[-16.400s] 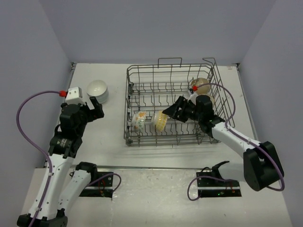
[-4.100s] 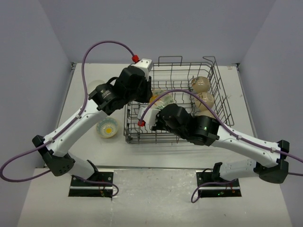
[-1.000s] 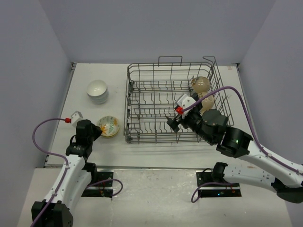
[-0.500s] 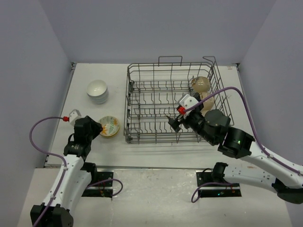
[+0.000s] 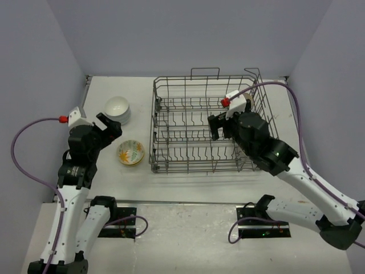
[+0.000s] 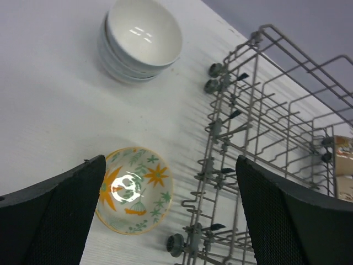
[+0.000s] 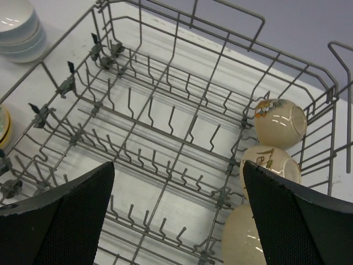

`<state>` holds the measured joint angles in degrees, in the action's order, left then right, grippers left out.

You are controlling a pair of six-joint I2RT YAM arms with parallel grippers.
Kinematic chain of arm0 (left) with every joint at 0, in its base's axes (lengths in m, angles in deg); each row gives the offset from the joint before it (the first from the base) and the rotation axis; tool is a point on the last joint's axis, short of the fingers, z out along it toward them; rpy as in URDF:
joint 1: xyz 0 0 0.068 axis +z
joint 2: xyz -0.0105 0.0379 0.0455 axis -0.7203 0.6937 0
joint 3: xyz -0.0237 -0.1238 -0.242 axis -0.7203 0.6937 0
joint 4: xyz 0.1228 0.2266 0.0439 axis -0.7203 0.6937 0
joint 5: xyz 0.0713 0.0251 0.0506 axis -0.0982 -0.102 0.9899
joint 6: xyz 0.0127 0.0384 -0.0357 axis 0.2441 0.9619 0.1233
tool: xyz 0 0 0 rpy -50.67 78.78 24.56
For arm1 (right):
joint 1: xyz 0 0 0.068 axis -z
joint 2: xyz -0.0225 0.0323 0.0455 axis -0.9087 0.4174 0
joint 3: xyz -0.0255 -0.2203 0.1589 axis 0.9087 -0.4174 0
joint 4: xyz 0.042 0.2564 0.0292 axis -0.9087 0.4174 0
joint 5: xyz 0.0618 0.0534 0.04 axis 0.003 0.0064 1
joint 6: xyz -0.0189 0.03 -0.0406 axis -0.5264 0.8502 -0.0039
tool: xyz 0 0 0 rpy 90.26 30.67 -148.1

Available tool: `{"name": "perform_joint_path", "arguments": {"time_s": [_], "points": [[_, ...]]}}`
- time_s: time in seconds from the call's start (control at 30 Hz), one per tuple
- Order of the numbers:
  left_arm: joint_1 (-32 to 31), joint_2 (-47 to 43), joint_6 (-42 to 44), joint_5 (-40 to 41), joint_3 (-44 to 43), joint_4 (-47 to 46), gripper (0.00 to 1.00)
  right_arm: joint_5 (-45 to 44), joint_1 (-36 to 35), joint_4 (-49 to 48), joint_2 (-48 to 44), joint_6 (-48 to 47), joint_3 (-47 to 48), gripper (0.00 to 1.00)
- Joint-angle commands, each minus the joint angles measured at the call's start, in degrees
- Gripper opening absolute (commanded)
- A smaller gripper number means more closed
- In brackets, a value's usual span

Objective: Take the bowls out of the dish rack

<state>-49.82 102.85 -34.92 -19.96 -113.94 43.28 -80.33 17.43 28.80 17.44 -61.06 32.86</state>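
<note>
Though obscured overhead, three tan bowls (image 7: 270, 161), wrist view

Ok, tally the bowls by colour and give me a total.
White bowls: 3, stacked
Floral bowls: 2, nested as far as shows
Beige bowls: 3
Total: 8

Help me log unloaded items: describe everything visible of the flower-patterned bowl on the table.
The flower-patterned bowl is small, round, glossy ceramic by its look, white inside with orange-yellow blooms and green leaves. It stands upright, mouth up, empty, on the table, apart from the dish rack beside it and the stacked white bowls. Whether another bowl nests beneath cannot be told.
</note>
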Motion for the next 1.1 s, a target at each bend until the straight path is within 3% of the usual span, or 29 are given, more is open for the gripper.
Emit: {"name": "perform_joint_path", "arguments": {"time_s": [0.0,0.2,0.33,0.4,0.57,0.7,0.83,1.07], "points": [[0.4,5.4,6.0,-9.4,-9.8,0.3,1.0,-2.8,3.3,5.3,4.6,8.0,5.6,0.99],[-0.9,12.5,16.1,-20.9,-22.0,0.9,1.0,-3.0,13.3,6.3,15.3,4.5,11.6,0.99],[-1.3,14.1,18.3,-23.9,-22.3,-0.3,1.0,-8.2,17.2,6.5,26.0,-0.8,18.2,0.99],[-2.0,15.8,18.3,-26.7,-22.4,-0.5,1.0,-6.3,19.8,6.4,30.5,-2.7,21.6,0.99],[-4.0,12.9,19.0,-19.8,-16.8,-1.9,1.0,-7.9,21.4,6.8,43.4,-13.7,29.1,0.99],[-4.1,10.9,19.2,-14.2,-9.9,-6.1,1.0,-8.1,21.5,7.4,48.0,-15.2,32.9,0.99],[-4.2,11.9,19.3,-13.3,-8.0,-6.4,1.0,-14.8,21.9,6.7,53.9,-18.3,36.4,0.99],[-5.8,6.7,19.7,-4.8,-6.0,-5.3,1.0,-16.1,23.5,6.3,58.3,-18.9,35.1,0.99]]}}
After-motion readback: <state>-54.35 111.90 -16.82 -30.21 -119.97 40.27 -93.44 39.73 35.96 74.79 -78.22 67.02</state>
